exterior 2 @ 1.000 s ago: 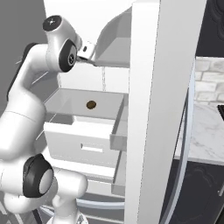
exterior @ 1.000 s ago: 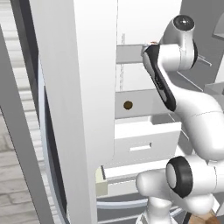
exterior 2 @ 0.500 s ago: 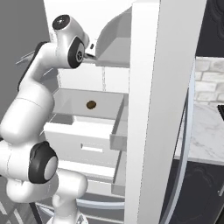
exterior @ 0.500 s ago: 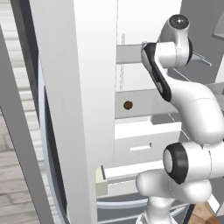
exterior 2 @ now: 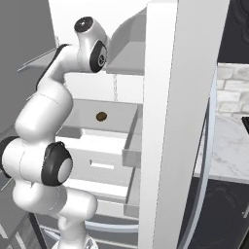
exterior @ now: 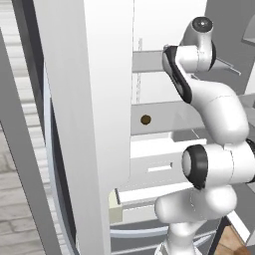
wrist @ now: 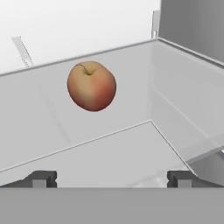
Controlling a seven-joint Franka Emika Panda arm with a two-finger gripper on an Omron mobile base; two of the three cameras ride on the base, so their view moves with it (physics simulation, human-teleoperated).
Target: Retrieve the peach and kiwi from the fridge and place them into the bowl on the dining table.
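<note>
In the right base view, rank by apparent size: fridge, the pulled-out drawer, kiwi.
1. fridge, largest; it spans the view's full height.
2. drawer, white, below the kiwi's shelf.
3. kiwi, a small dark spot; it sits farther back, so it looks smaller still.

I can't read any text, label, brand or number anywhere: fridge surfaces are all plain from here.
</note>
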